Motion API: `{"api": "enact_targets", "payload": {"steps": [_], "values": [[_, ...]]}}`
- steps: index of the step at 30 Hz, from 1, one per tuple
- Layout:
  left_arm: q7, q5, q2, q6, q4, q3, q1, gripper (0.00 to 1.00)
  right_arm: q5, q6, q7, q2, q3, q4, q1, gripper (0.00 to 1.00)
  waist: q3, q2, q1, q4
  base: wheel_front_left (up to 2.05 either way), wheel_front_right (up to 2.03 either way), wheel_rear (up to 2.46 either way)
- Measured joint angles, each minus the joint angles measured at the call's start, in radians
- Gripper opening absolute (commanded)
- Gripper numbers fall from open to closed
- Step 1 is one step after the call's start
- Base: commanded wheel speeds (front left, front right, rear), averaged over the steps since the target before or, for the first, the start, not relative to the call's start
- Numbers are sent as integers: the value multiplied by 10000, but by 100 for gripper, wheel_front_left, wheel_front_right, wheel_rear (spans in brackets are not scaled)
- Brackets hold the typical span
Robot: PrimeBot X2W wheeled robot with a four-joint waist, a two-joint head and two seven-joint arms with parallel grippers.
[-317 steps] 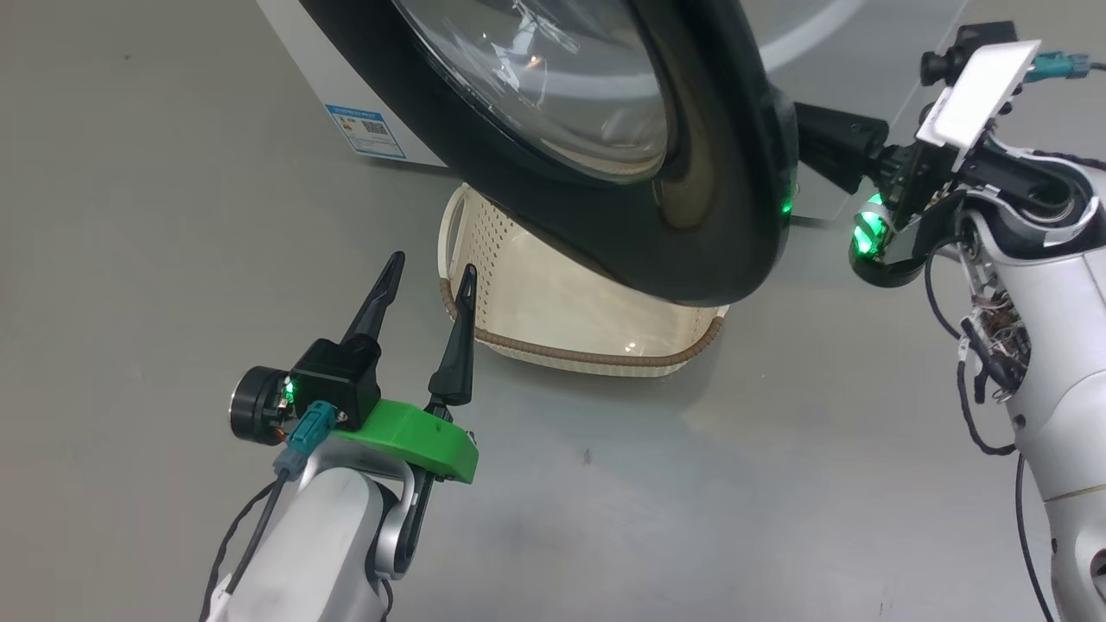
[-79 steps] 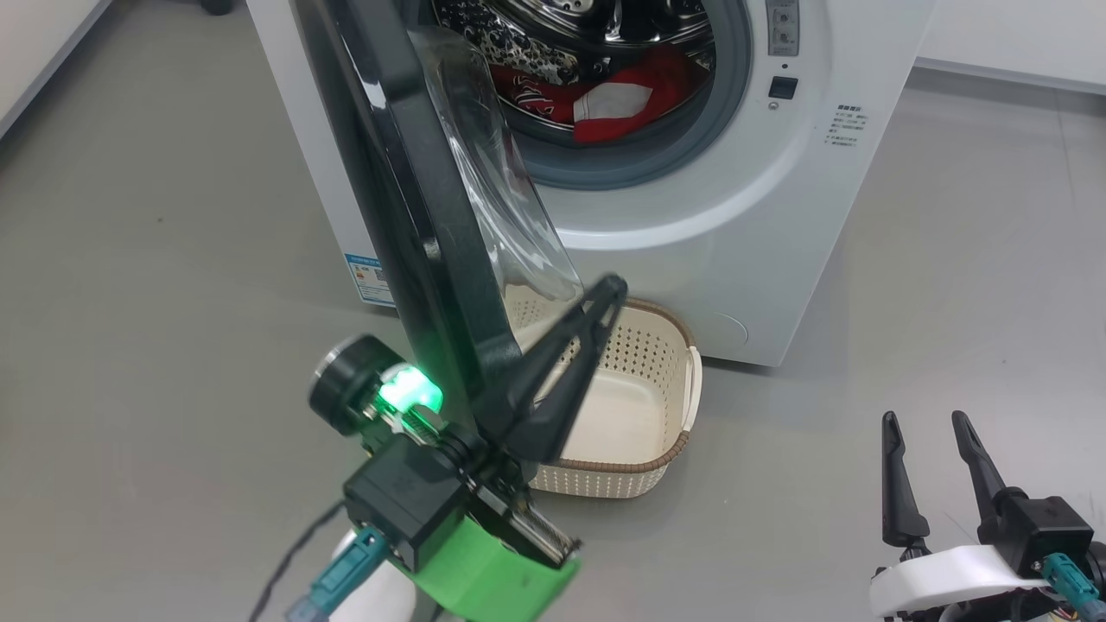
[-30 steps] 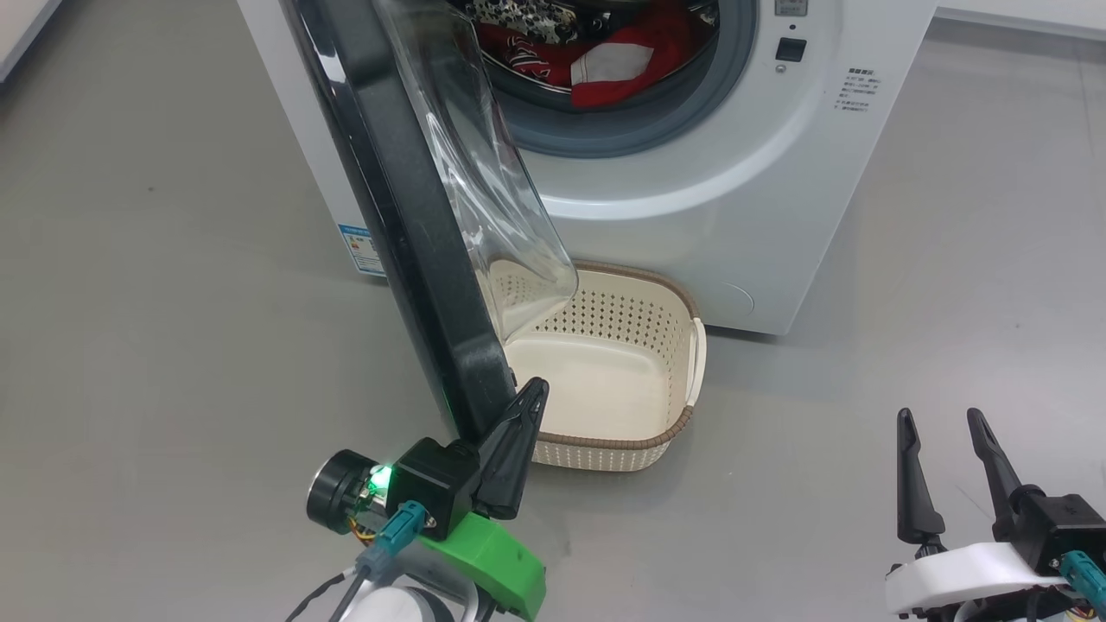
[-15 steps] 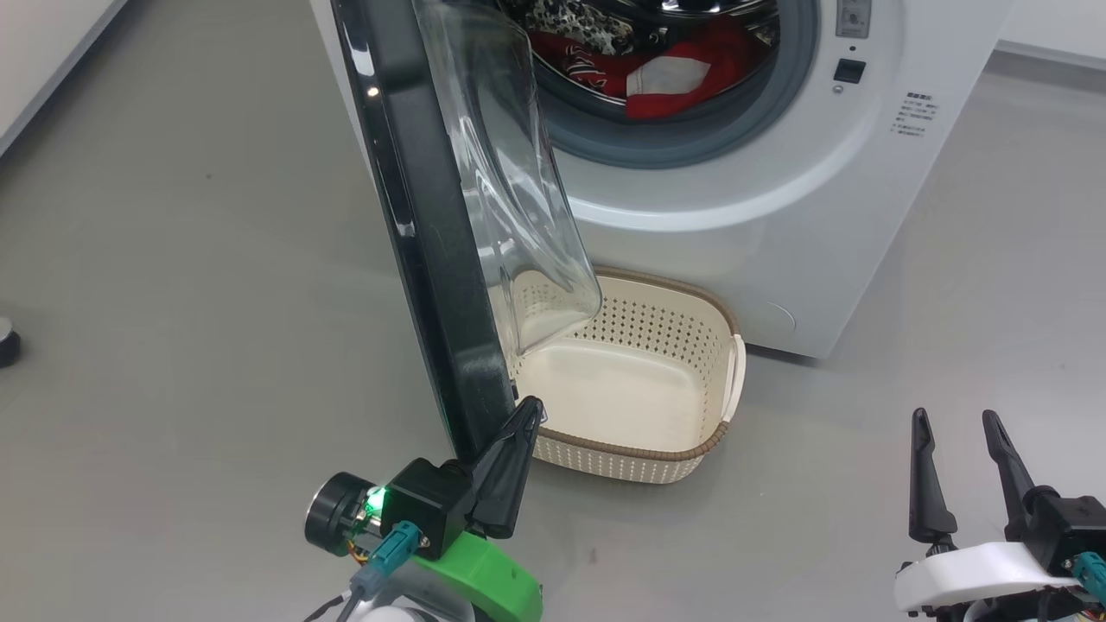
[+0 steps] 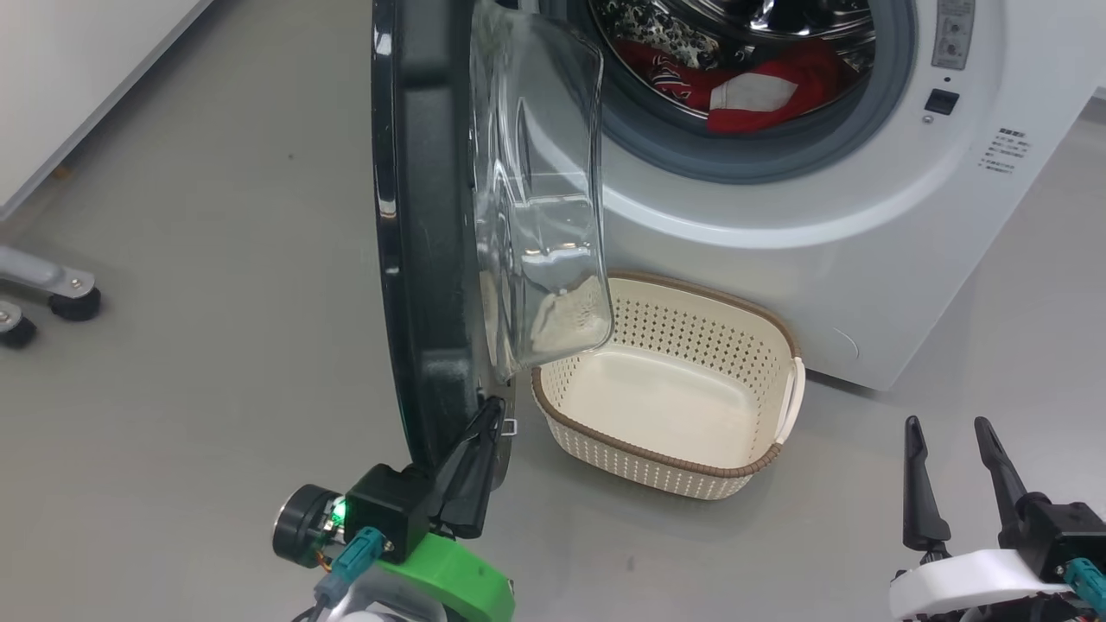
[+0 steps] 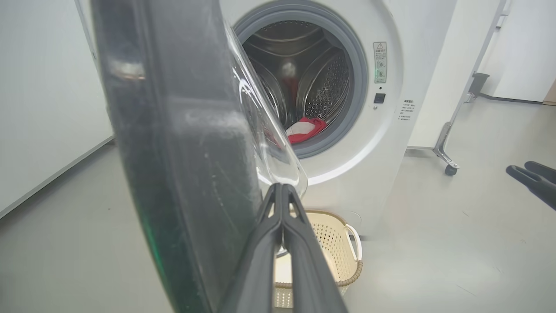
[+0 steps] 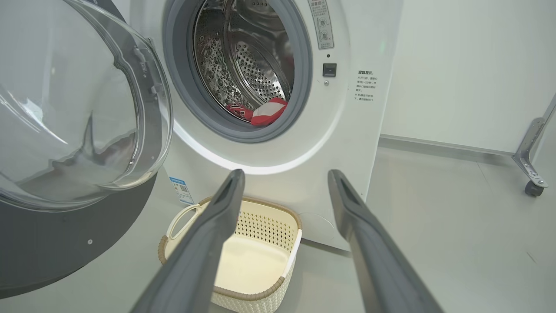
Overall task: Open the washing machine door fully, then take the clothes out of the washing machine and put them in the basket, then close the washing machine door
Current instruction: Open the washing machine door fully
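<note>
The washing machine door [image 5: 415, 259] stands edge-on to the head view, its clear glass bowl [image 5: 540, 216] bulging toward the washing machine [image 5: 778, 259]. My left gripper [image 5: 494, 406] is shut with nothing between its fingers, and its tips rest against the door's lower inner edge. In the left wrist view the shut fingers [image 6: 281, 187] rise beside the black door rim [image 6: 173, 130]. Red and white clothes [image 5: 760, 91] lie in the drum. The cream basket [image 5: 657, 458] sits empty on the floor below the opening. My right gripper [image 5: 946, 423] hovers open at the lower right, away from everything. Its fingers frame the basket [image 7: 260, 226] in the right wrist view.
Grey caster legs [image 5: 52, 294] of a stand sit on the floor at the far left by a white wall. Another wheeled leg [image 7: 532, 174] stands to the right of the machine. The other arm's fingers [image 6: 530, 174] show at the right in the left wrist view.
The head camera has shifted. The door has swung wider and now stands edge-on. My left gripper has closed at the door's lower edge. The right gripper has moved away and opened.
</note>
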Motion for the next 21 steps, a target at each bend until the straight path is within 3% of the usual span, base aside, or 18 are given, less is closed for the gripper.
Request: {"api": "enact_targets", "payload": {"steps": [21], "values": [[-121,788,-21,48,-142,2406,193,0,-255,180,0,69,203,56,-28,100,344,0,0,124,0,0,0]]}}
